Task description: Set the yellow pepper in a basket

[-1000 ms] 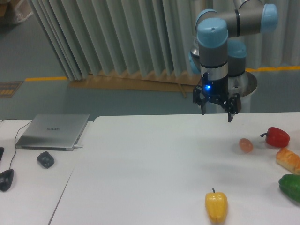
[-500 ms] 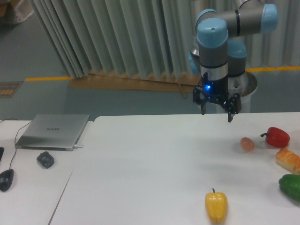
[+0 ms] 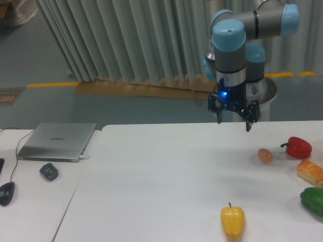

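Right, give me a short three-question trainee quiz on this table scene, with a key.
1. True or false: the claw is holding the yellow pepper.
2. Which lies nearest the red pepper? A) the laptop B) the small orange-pink item C) the mouse
3. Fill in: the green pepper sits at the table's ____ edge in the picture.

Key: 1 false, the claw hangs open and empty above the table; 2 B; 3 right.
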Tool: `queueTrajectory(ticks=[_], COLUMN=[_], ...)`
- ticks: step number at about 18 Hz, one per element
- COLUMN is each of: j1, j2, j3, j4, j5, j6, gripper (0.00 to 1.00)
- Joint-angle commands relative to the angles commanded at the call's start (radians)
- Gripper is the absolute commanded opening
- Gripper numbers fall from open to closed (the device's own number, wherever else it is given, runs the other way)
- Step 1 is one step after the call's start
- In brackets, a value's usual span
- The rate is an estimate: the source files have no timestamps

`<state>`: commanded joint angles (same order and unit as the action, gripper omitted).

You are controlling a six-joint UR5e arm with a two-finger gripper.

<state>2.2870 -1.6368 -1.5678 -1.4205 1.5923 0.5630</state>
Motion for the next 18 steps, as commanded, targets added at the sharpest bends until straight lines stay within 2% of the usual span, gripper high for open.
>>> queueTrajectory(ticks=[2, 3, 4, 5, 8, 9, 11, 13, 15, 18], j1=[0.038, 0.051, 0.084, 0.095, 0.086, 0.083, 0.071, -0.030, -0.057, -0.064], j2=[-0.024, -0.038, -0.050, -0.054, -0.123, -0.133, -0.164, -0.251, -0.296, -0.310], j3=[0.032, 0.054, 0.073, 0.077, 0.081, 0.083, 0.084, 0.129, 0.169, 0.170], j4=[0.005, 0.030, 0.096, 0.122, 0.153, 0.179, 0.280, 0.291, 0.293, 0.299], j5=[-0.005, -0.008, -0.006, -0.009, 0.015, 0.024, 0.053, 0.205, 0.222, 0.230], j6=[-0.046, -0.130, -0.240, -0.244, -0.296, -0.342, -0.425, -0.439, -0.483, -0.547], gripper=[1.00, 1.00, 1.00, 1.00, 1.00, 1.00, 1.00, 1.00, 1.00, 1.00])
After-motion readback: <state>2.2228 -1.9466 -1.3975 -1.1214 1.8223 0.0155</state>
